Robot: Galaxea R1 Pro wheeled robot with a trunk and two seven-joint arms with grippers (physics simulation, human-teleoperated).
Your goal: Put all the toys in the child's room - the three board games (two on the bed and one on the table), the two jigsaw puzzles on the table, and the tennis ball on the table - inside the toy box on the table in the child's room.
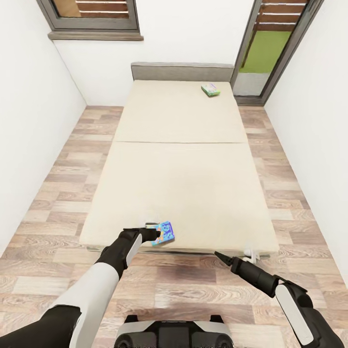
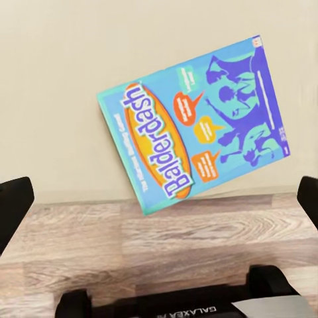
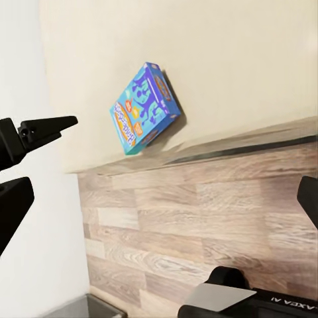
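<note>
Blue-and-turquoise Balderdash board game (image 2: 194, 126) flat on the beige bed (image 1: 183, 159), at its near edge.
Left pincer (image 1: 153, 233) spread wide, poised just at the box's near side, not touching. Right pincer (image 1: 220, 255) off to the box's other side, above the wood floor (image 1: 193, 285) by the bed edge; jaw state cannot be told. Second board game (image 1: 210, 89) far beyond, near the headboard.

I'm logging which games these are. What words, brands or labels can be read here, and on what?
"Balderdash": in white-edged purple letters on an orange oval, on the flat turquoise and purple cardboard game box at the beige bed's near edge.
"GALAXEA": upside down and cut off, on the robot's black body.
Speech bubbles and small print on the turquoise box: too small to read.
Small green and white box near the headboard: print blurred.
</note>
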